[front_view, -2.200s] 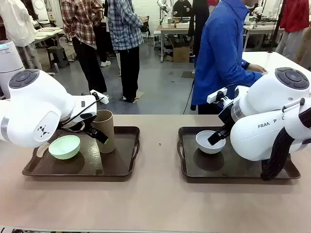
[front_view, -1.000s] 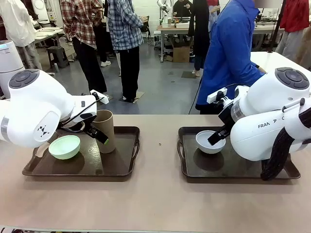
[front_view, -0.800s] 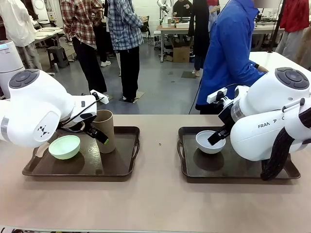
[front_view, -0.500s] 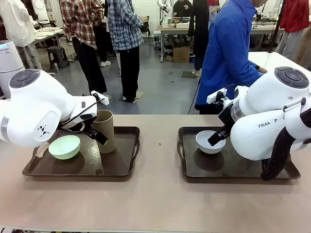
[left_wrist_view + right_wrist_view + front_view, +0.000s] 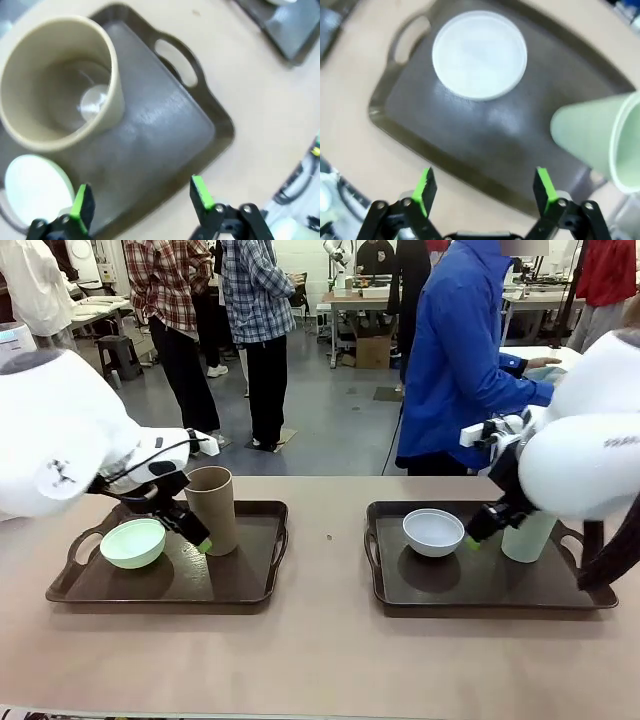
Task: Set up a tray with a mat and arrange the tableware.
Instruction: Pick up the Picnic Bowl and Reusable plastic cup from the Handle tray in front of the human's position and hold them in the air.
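Two dark trays lie on the table. The left tray (image 5: 255,585) (image 5: 165,130) holds a mint green bowl (image 5: 132,542) (image 5: 32,182) and an upright brown cup (image 5: 212,508) (image 5: 60,82). My left gripper (image 5: 192,532) (image 5: 140,197) hangs open just in front of the cup, nothing between its fingers. The right tray (image 5: 480,585) (image 5: 465,135) holds a white bowl (image 5: 433,532) (image 5: 479,54) and a pale green cup (image 5: 527,536) (image 5: 592,140). Between those two my right gripper (image 5: 478,528) (image 5: 484,187) stands open and empty. I cannot tell a mat from the trays' dark floors.
Bare tan tabletop (image 5: 320,660) runs between and in front of the trays. A person in a blue jacket (image 5: 455,350) stands at the far side, turned toward a white table (image 5: 560,360) at the back right. Other people stand farther off.
Both arms have risen and drawn outward. The right arm swung right, uncovering the pale green cup. The person in blue has shifted a little. The bowls and cups have not moved.
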`<state>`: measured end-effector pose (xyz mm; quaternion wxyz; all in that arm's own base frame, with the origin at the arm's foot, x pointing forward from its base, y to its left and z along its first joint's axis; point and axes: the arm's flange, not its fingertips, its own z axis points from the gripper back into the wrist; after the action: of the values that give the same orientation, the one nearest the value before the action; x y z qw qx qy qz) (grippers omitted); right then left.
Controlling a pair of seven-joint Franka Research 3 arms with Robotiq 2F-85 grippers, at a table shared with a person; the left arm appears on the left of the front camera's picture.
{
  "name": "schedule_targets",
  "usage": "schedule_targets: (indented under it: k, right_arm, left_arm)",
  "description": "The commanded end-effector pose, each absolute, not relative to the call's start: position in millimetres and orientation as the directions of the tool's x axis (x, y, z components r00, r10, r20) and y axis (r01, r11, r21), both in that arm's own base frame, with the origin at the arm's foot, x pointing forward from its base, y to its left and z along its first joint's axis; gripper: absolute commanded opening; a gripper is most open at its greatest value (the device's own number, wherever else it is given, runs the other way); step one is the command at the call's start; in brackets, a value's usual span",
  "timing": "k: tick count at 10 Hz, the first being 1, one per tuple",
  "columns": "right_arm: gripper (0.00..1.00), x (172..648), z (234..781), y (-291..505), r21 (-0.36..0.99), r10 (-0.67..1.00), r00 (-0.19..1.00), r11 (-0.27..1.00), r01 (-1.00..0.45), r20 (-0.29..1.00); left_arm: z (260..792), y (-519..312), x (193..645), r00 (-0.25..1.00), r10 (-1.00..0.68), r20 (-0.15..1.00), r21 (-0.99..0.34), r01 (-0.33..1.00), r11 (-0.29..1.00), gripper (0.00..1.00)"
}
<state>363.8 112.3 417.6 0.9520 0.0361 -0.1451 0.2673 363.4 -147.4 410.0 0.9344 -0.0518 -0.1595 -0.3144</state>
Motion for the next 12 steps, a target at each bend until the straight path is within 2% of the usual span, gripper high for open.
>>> schedule_targets:
  k: [1, 2, 4, 6, 7, 8, 10, 11, 12]
  right_arm:
    - [1.0, 234.4, 380.6, 30.4, 0.045, 0.412, 0.874, 0.898, -0.437, 0.256]
    - [1.0, 229.9, 384.9, 7.9, 0.069, 0.351, 0.896, 0.922, -0.382, 0.274]
    - [1.0, 236.7, 391.9, -22.7, 0.22, 0.338, 0.86, 0.871, -0.44, 0.382]
    - [1.0, 248.9, 401.0, -58.2, 0.481, 0.258, 0.825, 0.709, -0.515, 0.503]
    - [1.0, 247.5, 400.3, -76.0, 0.618, 0.215, 0.817, 0.559, -0.552, 0.536]
    - [1.0, 248.1, 394.5, -91.6, 0.698, 0.116, 0.82, 0.467, -0.543, 0.56]
    - [1.0, 250.6, 377.2, -118.5, 0.822, -0.08, 0.846, 0.301, -0.484, 0.527]
    - [1.0, 253.4, 365.6, -135.2, 0.895, -0.193, 0.893, 0.279, -0.347, 0.406]
    - [1.0, 254.2, 357.6, -149.8, 0.925, -0.233, 0.92, 0.292, -0.243, 0.316]
  left_arm:
    - [407.6, -99.1, 267.6, 0.822, -0.457, 0.339, -0.078, 0.509, 0.857, 1.0]
    - [420.5, -81.4, 265.2, 0.844, -0.383, 0.375, -0.129, 0.457, 0.88, 1.0]
    - [442.6, -41.4, 278.1, 0.845, -0.261, 0.466, -0.301, 0.429, 0.851, 1.0]
    - [446.1, 6.5, 289.3, 0.849, -0.199, 0.489, -0.603, 0.494, 0.627, 1.0]
    - [441.4, 29.4, 290.1, 0.845, -0.169, 0.507, -0.7, 0.518, 0.491, 1.0]
    - [432.8, 48.7, 290.9, 0.848, -0.163, 0.505, -0.757, 0.525, 0.388, 1.0]
    - [417.8, 69.8, 295.6, 0.886, -0.071, 0.458, -0.847, 0.459, 0.266, 1.0]
    - [408.4, 74.1, 294.9, 0.898, -0.044, 0.438, -0.872, 0.436, 0.224, 1.0]
    - [404.6, 70.5, 291.3, 0.904, -0.053, 0.425, -0.875, 0.425, 0.234, 1.0]
